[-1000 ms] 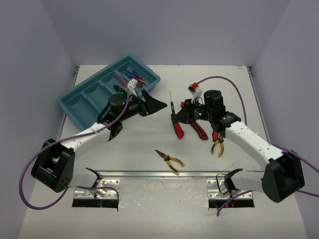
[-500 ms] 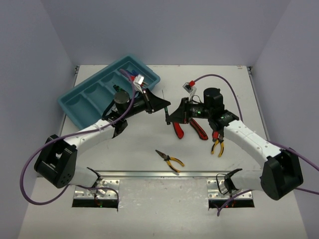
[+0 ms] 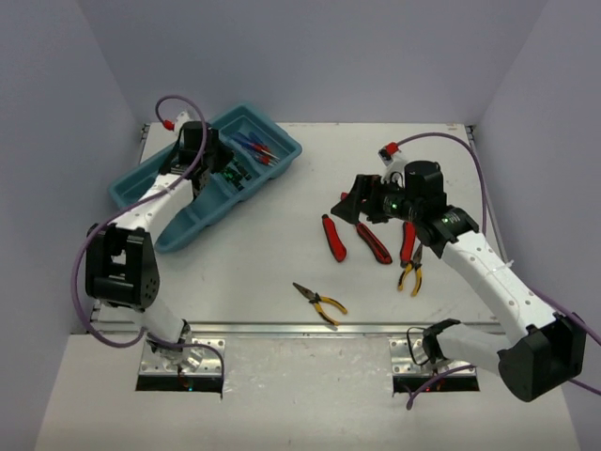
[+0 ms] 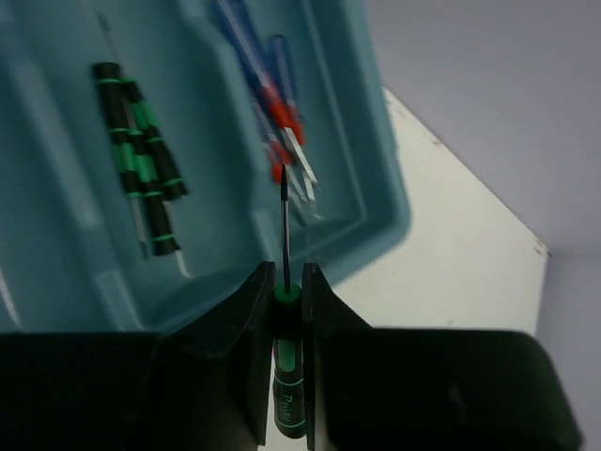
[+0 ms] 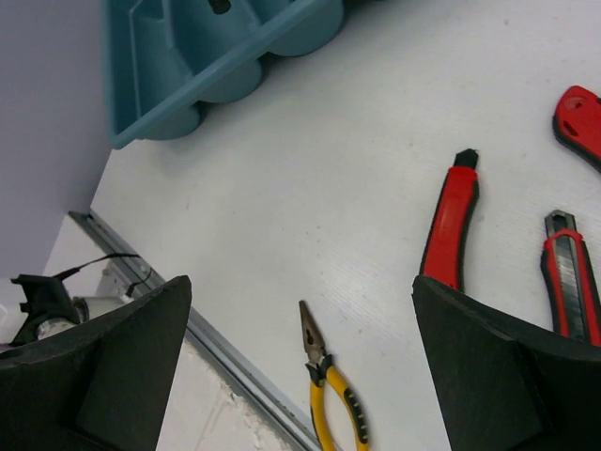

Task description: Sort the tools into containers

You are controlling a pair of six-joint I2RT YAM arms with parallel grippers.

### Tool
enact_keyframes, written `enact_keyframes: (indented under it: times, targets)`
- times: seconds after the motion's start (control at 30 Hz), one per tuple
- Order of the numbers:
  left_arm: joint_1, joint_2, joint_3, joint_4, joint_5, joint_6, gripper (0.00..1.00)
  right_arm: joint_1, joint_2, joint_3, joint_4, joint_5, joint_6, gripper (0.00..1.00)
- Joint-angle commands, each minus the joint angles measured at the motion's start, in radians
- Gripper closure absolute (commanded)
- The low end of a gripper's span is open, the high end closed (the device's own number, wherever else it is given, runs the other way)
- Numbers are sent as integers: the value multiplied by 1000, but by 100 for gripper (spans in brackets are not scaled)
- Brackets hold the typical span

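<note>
My left gripper point(image 4: 285, 274) is shut on a green-and-black screwdriver point(image 4: 289, 376), whose thin shaft points out over the teal tray point(image 4: 371, 202). In the top view this gripper point(image 3: 235, 177) hangs above the tray's point(image 3: 150, 193) right half. Green-handled screwdrivers point(image 4: 141, 169) lie in one compartment and blue-handled ones with red collars point(image 4: 277, 103) in the end compartment. My right gripper point(image 5: 300, 291) stands wide open and empty above the table point(image 3: 362, 202). Red-handled tools point(image 3: 373, 241) lie below it.
Yellow-handled pliers point(image 3: 319, 303) lie near the front rail, and another pair point(image 3: 410, 275) lies under the right forearm. More red-handled tools point(image 5: 451, 230) point(image 5: 568, 282) show in the right wrist view. The tray's left compartments point(image 3: 141, 188) sit by the left wall.
The left gripper shut on the green screwdriver that the right gripper held upright, then swung it left over the tray. The right gripper opened wide and drew back to the right.
</note>
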Motion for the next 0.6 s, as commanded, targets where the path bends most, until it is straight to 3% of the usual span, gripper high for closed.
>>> enact_keyframes:
  times: [0.0,0.1,0.13,0.17,0.2,0.27,0.33,0.47,0.57]
  targets:
    - [60,172,181,-201,-166,27,100,-9,-44,-3,-96,86,-70,1]
    - [82,307,312,-258,-187,32,99,-11,-45,0,-140,133,-93,1]
    - [87,334,331,-249,-174,32,93,-10,-43,3,-155,151,-97,1]
    - [90,370,346,-237,-148,36,76,-10,-37,13,-183,180,-103,1]
    - [90,386,365,-236,-130,36,68,-10,-18,22,-220,221,-102,1]
    - [91,421,387,-254,-111,26,29,-11,28,51,-266,282,-111,1]
    - [90,415,380,-244,-95,14,10,-10,74,72,-316,348,-146,1]
    - [81,328,294,-169,-46,10,0,-10,145,84,-365,397,-236,3]
    - [66,213,242,-146,3,25,0,-11,249,98,-409,498,-293,10]
